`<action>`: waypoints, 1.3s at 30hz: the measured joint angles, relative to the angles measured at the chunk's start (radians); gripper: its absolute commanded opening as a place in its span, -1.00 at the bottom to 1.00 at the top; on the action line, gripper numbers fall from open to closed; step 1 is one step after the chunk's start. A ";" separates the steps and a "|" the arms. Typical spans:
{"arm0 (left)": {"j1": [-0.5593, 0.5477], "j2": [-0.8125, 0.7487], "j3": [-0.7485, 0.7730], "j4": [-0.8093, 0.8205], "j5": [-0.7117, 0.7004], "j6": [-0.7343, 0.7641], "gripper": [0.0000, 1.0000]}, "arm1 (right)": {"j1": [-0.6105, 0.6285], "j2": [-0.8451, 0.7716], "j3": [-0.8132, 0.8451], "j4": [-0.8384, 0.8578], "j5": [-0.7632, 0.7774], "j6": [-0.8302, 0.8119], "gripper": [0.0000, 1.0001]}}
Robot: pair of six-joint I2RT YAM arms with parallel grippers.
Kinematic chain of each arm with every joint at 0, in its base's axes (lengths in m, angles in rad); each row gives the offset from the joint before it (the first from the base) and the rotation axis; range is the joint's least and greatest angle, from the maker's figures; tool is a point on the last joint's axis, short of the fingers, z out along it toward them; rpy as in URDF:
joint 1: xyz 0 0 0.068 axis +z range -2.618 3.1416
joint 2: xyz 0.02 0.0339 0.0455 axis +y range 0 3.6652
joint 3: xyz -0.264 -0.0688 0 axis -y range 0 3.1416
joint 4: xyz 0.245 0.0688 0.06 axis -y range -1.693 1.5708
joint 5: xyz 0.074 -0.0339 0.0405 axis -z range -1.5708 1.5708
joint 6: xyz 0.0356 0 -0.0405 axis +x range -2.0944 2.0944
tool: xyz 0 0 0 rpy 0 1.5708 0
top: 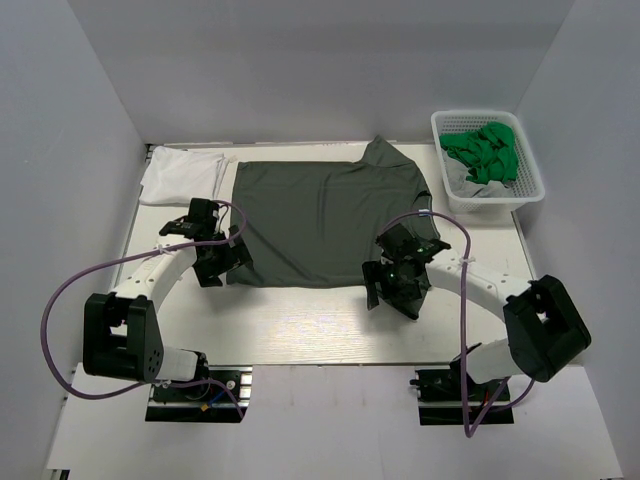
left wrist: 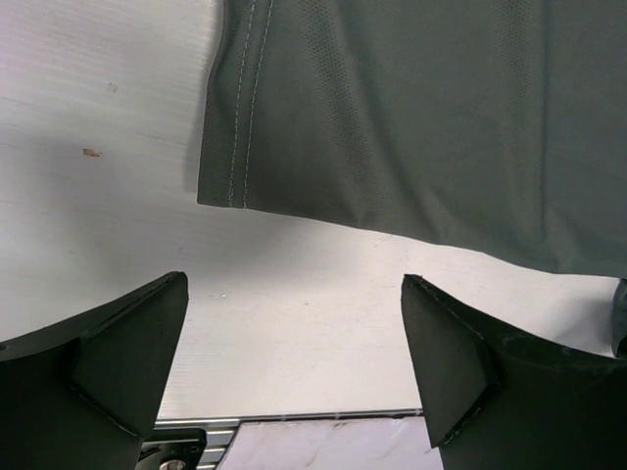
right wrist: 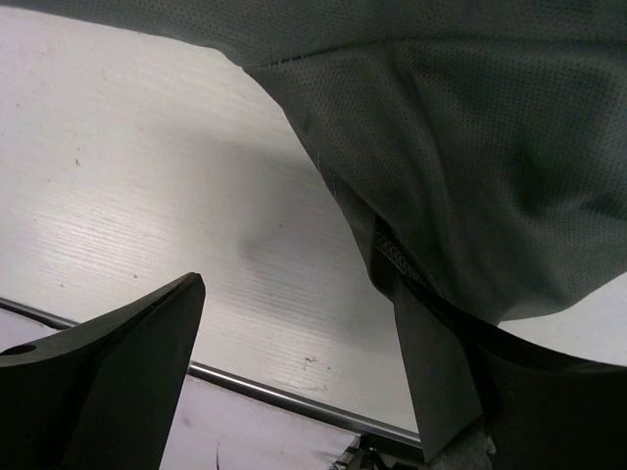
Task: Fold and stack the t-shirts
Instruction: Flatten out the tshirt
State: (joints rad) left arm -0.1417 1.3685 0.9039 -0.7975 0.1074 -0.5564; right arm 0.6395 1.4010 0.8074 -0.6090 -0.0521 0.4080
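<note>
While the olive t-shirt (top: 325, 215) lies spread on the counter (top: 320, 325), left jaws gape wide and empty beside its hem; right jaws, equally wide, touch its edge.

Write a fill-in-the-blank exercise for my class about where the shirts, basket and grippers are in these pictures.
1. The white t-shirt lies at the far ____ corner of the table.
2. The basket holds a bright ____ cloth.
3. The left gripper and right gripper, at the near edge of the olive-grey t-shirt, are both ____.
Missing words: left; green; open.
</note>
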 measured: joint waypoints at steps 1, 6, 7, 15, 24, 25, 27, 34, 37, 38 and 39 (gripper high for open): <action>0.000 0.000 0.000 -0.003 -0.002 0.000 1.00 | 0.002 0.005 0.000 0.004 0.001 0.000 0.65; 0.000 0.000 0.000 -0.007 -0.003 0.004 1.00 | 0.010 0.033 0.000 0.010 0.005 0.005 0.57; 0.000 0.000 0.000 -0.007 -0.003 0.006 1.00 | 0.013 0.035 0.000 0.010 0.006 0.005 0.57; 0.000 0.018 0.000 -0.008 -0.003 0.011 1.00 | 0.034 0.035 0.000 0.008 0.073 0.029 0.51; 0.000 0.023 0.000 -0.010 -0.003 0.018 1.00 | 0.036 0.092 0.002 0.006 0.141 0.057 0.02; 0.000 0.023 0.000 -0.010 -0.003 0.019 1.00 | 0.037 0.091 0.002 0.007 0.138 0.060 -0.05; 0.000 0.023 0.000 -0.011 -0.003 0.019 1.00 | 0.040 0.090 0.002 0.007 0.129 0.069 -0.31; 0.000 0.023 0.000 -0.010 -0.003 0.021 1.00 | 0.057 0.061 0.009 -0.003 0.134 0.103 -1.00; 0.000 0.023 0.000 -0.006 -0.002 0.021 1.00 | 0.061 0.060 0.031 -0.035 0.155 0.107 -1.00; 0.000 0.023 0.000 -0.005 -0.002 0.021 1.00 | 0.063 0.060 0.043 -0.055 0.164 0.105 -1.00; 0.000 0.023 0.000 -0.004 -0.002 0.021 1.00 | 0.065 0.060 0.059 -0.077 0.171 0.102 -1.00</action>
State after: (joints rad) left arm -0.1417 1.3914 0.9043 -0.8013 0.1059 -0.5350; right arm 0.7048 1.4609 0.8665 -0.6857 0.1188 0.5102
